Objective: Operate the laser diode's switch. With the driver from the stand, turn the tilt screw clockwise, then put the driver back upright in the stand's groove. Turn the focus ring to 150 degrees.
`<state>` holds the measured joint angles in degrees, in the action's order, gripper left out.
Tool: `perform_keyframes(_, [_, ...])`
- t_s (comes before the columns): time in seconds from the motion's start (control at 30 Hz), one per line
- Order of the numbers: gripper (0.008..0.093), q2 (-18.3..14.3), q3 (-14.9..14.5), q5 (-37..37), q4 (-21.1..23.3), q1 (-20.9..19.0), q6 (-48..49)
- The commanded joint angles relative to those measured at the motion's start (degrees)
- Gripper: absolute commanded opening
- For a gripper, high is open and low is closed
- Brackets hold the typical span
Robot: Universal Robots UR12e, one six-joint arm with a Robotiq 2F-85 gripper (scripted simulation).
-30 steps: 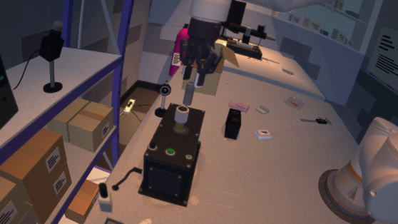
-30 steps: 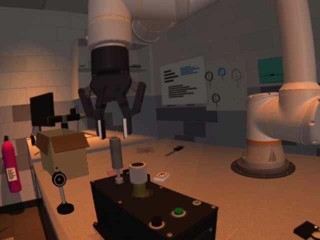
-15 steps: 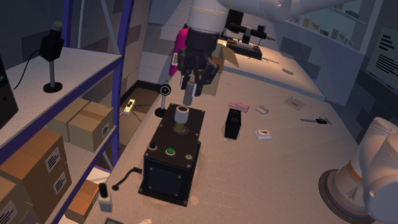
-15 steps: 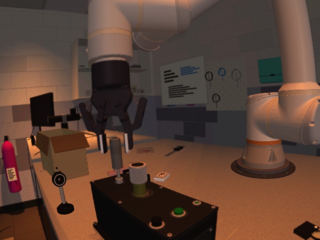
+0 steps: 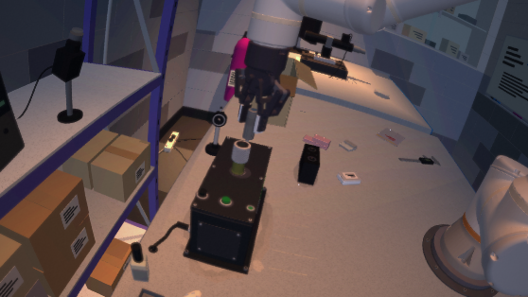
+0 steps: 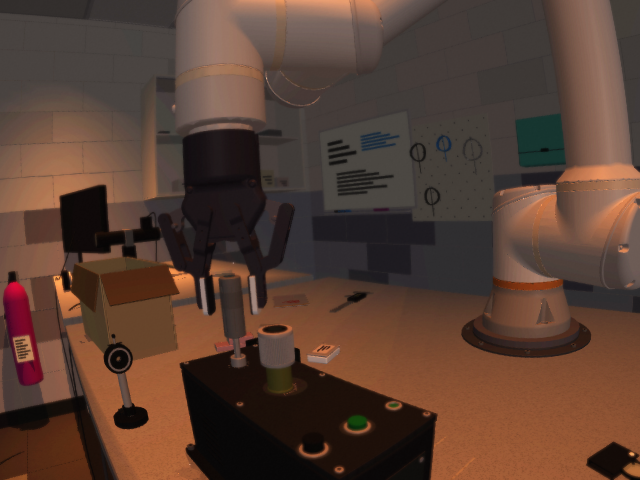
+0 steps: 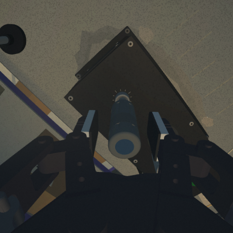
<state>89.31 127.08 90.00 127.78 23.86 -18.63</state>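
The grey driver (image 6: 232,313) stands upright with its tip on the tilt screw (image 6: 238,361), at the far corner of the black laser diode box (image 6: 305,408). My gripper (image 6: 230,297) is open and straddles the top of the driver's handle (image 7: 123,129), holding nothing. Next to the driver, the knurled focus ring (image 6: 276,345) tops a yellow-green tube in the middle of the box (image 5: 229,201). A green switch button (image 6: 356,422) and a black knob (image 6: 313,443) sit near the box's front edge. The black stand (image 5: 309,163) is on the table to the right of the box.
A shelf rack with cardboard boxes (image 5: 120,165) runs along the left table edge. An open carton (image 6: 126,305) and a small mirror post (image 6: 120,380) stand beyond the box. The arm's base (image 6: 524,289) is to the right. Small parts (image 5: 349,178) lie scattered on the table.
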Motion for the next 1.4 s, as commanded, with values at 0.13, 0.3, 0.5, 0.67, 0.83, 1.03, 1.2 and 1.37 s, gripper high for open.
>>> perform_keyframes(0.13, [0.05, 0.02, -0.04, 0.0, 0.02, 0.0, 0.0])
perform_keyframes(0.3, [0.0465, 0.02, -0.04, 0.0, 0.03, 0.0, 0.0])
perform_keyframes(0.5, [0.0345, 0.02, -0.04, 0.0, 0.03, 0.0, 0.0])
perform_keyframes(0.67, [0.0245, 0.02, -0.04, 0.0, 0.03, 0.0, 0.0])
perform_keyframes(0.83, [0.0145, 0.02, -0.04, 0.0, 0.03, 0.0, 0.0])
perform_keyframes(1.03, [0.008, 0.02, -0.04, 0.0, 0.02, 0.0, 0.0])
perform_keyframes(1.2, [0.008, 0.03, -0.05, 0.0, 0.01, 0.0, 0.0])
perform_keyframes(1.37, [0.008, 0.03, -0.06, 0.0, -0.01, 0.0, 0.0])
